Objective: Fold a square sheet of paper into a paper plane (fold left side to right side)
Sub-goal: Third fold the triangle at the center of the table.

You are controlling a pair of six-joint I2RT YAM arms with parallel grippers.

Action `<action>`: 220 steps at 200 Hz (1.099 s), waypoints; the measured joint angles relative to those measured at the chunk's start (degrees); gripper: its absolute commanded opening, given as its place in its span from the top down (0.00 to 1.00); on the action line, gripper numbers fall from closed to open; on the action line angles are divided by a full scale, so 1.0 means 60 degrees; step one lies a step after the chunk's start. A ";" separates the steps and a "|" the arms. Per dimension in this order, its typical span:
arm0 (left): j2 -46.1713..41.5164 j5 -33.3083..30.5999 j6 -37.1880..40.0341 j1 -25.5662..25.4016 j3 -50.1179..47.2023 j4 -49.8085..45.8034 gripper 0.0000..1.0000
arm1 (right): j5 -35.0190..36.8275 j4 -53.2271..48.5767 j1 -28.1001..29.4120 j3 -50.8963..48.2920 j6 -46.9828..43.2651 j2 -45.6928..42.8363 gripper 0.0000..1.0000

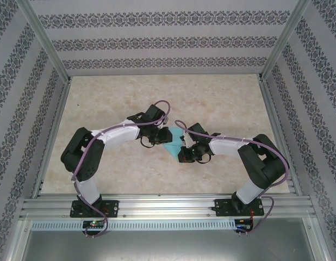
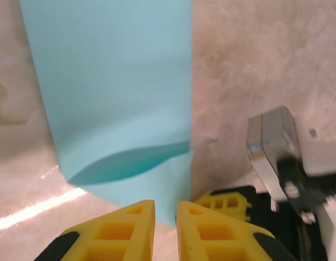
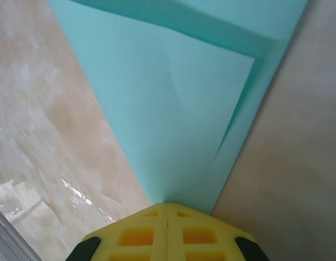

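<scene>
Here, in the overhead view, the square sheet of paper [image 1: 171,142], turquoise and already folded into layers, lies at the centre of the frame on the beige marbled table [image 1: 222,103], between the 2 arms' wrists. In the left wrist view the paper fills the upper left of the frame, with a loose flap curling up near the bottom. Its lower corner runs down to the left gripper [image 2: 165,211], whose yellow fingers [image 2: 130,228] stand nearly together with a slim gap. I cannot tell whether they pinch the paper or only rest at its edge. In the right wrist view the paper narrows from the top of the frame to a point at the bottom centre. There it meets the right gripper [image 3: 167,207], whose 2 fingers are pressed fully together. I cannot tell whether the point is nipped between them.
</scene>
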 measured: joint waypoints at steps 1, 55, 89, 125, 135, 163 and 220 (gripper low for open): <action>-0.0029 0.0000 -0.0004 -0.0004 -0.0025 0.0000 0.81 | 0.0000 0.0000 0.0000 0.0000 0.0000 0.0000 0.99; -0.0022 0.0080 -0.0543 -0.0623 -0.0973 0.0601 0.83 | 0.0000 -0.0004 0.0000 0.0004 0.0000 0.0000 1.00; 0.0200 0.0109 -0.0838 -0.0951 -0.0973 0.1013 0.83 | 0.0000 -0.0004 0.0000 0.0004 -0.0004 0.0004 1.00; 0.0415 0.0106 -0.0987 -0.1038 -0.0958 0.1180 0.83 | 0.0000 -0.0004 0.0000 0.0004 0.0000 0.0004 1.00; 0.0495 0.0106 -0.1031 -0.1038 -0.0958 0.1235 0.83 | 0.0000 -0.0004 0.0000 0.0004 0.0000 0.0004 1.00; 0.0670 0.0109 -0.1144 -0.1038 -0.0958 0.1344 0.83 | 0.0000 -0.0007 0.0000 0.0004 0.0000 0.0004 1.00; 0.0794 0.0113 -0.1220 -0.1049 -0.0929 0.1523 0.83 | 0.0000 -0.0004 0.0000 0.0004 0.0000 0.0011 1.00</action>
